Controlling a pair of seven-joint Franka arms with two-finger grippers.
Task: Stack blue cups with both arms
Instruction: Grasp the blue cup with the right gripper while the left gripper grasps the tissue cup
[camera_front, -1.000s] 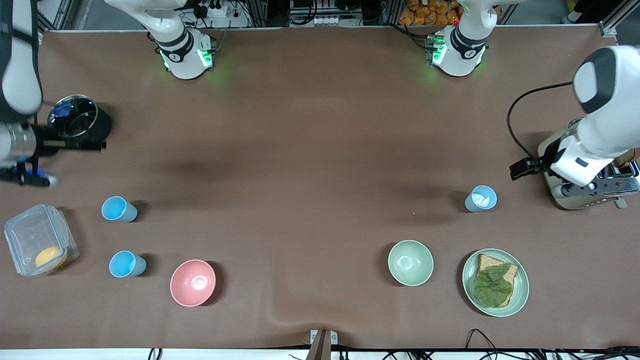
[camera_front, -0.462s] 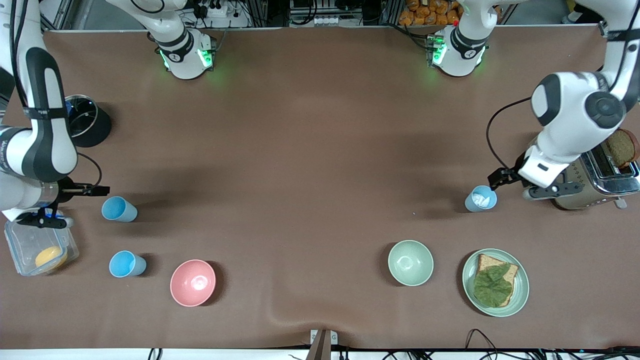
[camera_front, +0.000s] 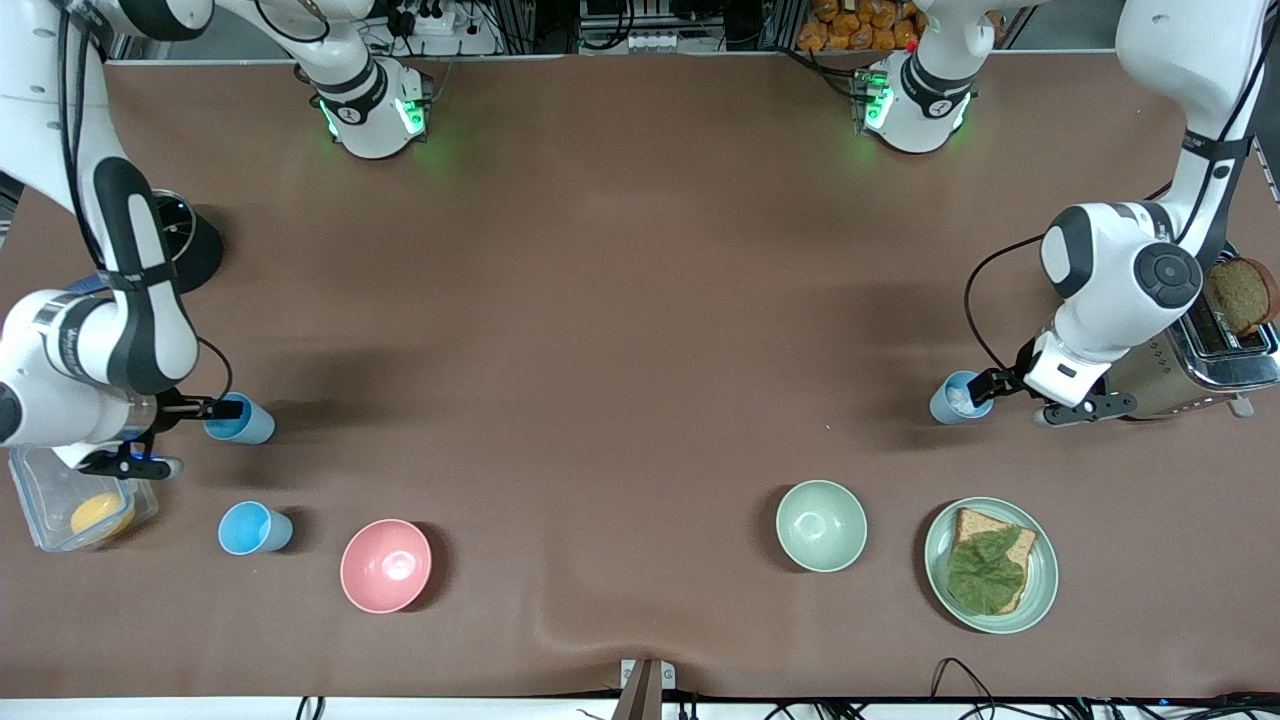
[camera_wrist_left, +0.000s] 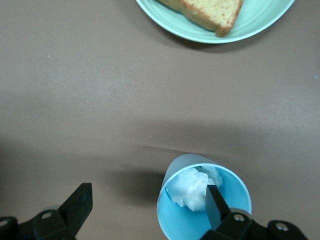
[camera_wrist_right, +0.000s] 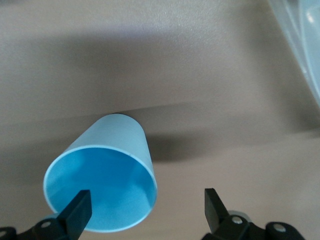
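Both arms had descended since a second earlier: the right claw (camera_front: 222, 408) and left claw (camera_front: 985, 383), both spread, each straddled a blue cup's rim, ready to grasp.

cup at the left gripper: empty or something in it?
Not empty: the pale blue cup holds a crumpled white wad, seen from above.

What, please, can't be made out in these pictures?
- Front view: the black pot at the right arm's end is largely hidden by the right arm.
- Front view: the clear box is partly covered by that arm's wrist.
- Left wrist view: the white lump in the pale blue cup is unidentifiable; the plate is cut off.
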